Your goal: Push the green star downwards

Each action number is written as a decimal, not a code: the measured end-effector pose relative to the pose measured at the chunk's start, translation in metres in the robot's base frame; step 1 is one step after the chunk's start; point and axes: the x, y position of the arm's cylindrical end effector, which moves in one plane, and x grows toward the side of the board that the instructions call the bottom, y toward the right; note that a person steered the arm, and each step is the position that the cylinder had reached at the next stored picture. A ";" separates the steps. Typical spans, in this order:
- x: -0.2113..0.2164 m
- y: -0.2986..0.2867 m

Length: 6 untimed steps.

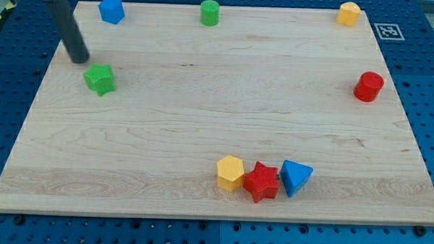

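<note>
My tip point(79, 59) sits just up-left of the green star point(100, 79), close but apparently not touching; bare rod, nothing grasped. Star lies near the board's point(202, 121) left edge, below the blue block point(111, 10).

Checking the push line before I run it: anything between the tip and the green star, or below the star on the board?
Nothing visible. My tip sits just above and to the view's left of the green star, with no block between. Below the star the wooden board runs bare to its bottom edge; the nearest blocks, the yellow block and its neighbours, lie far to the view's right.
</note>
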 end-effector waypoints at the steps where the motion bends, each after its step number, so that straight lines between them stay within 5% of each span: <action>1: 0.015 0.012; 6: 0.061 0.010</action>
